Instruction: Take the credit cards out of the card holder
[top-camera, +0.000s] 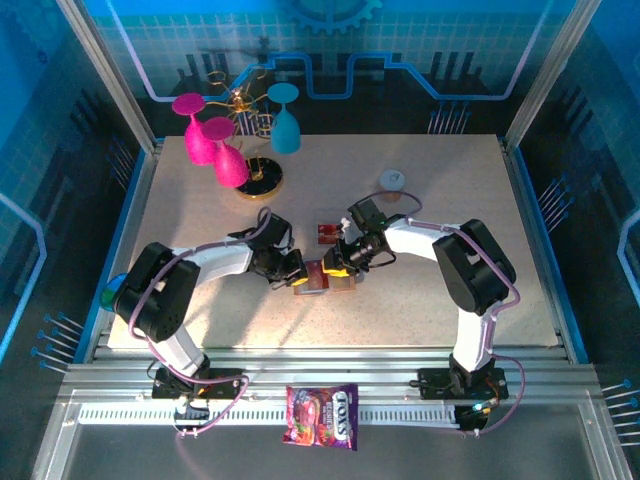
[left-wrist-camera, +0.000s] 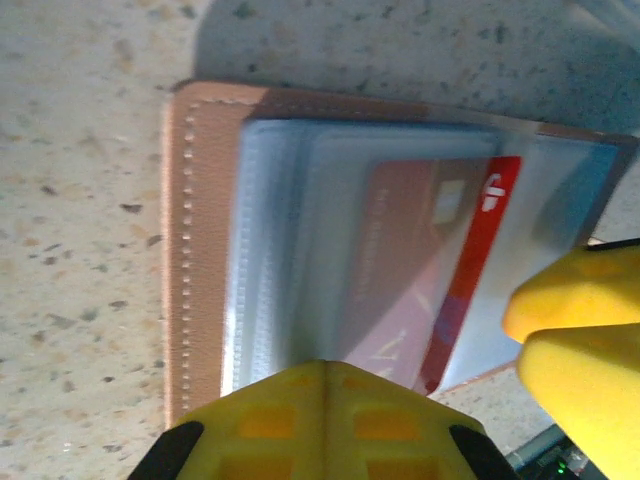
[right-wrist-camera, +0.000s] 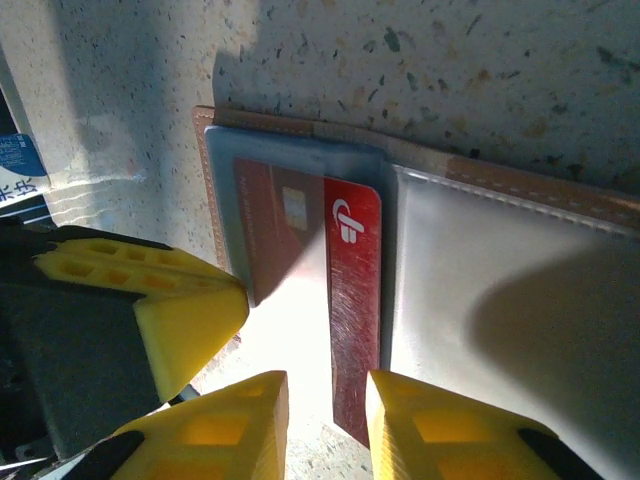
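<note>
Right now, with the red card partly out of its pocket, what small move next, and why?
The right gripper should probably close its jaws on the red card, whose protruding end lies between them; the left gripper presses on the card holder.

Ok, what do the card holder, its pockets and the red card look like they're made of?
Card holder: tan leather or imitation, matte, stitched edge. Pockets: clear soft plastic, glossy, bluish, card visible through. Red card: probably stiff plastic, shiny, finely scratched.
</note>
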